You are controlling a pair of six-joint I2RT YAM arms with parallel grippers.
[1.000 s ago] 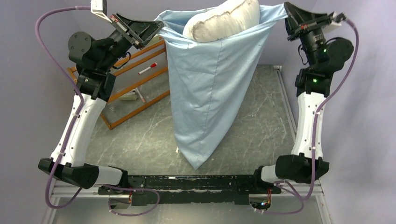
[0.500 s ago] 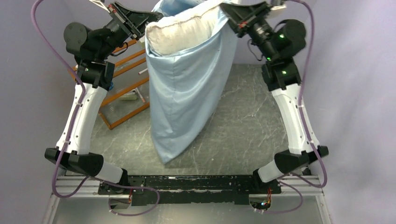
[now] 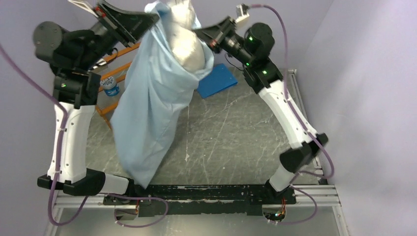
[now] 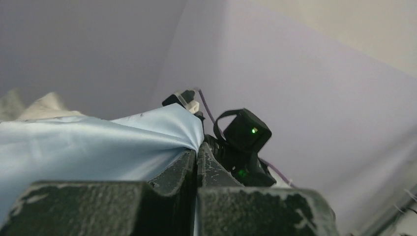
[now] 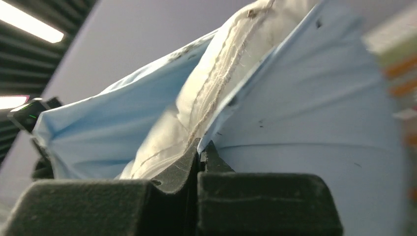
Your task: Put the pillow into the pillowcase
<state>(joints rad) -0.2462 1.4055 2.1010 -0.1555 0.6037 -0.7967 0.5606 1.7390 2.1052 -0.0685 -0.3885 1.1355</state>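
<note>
Pillowcase (image 3: 147,113) swung left, baring blue sheet (image 3: 217,80), partly hiding orange rack (image 3: 117,70).

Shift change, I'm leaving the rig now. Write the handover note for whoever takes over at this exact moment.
Left gripper: shut, pinching the pillowcase rim.
Right gripper: shut on the opposite rim, right beside the pillow seam.
Things: pillowcase hangs lifted between both arms, its bottom corner above the table near the arm bases. The pillow sits in the mouth with its top end poking out.
Done: pillow partly inside.
Left: probably work the pillow fully down into the floppy lower part, then set it down.
</note>
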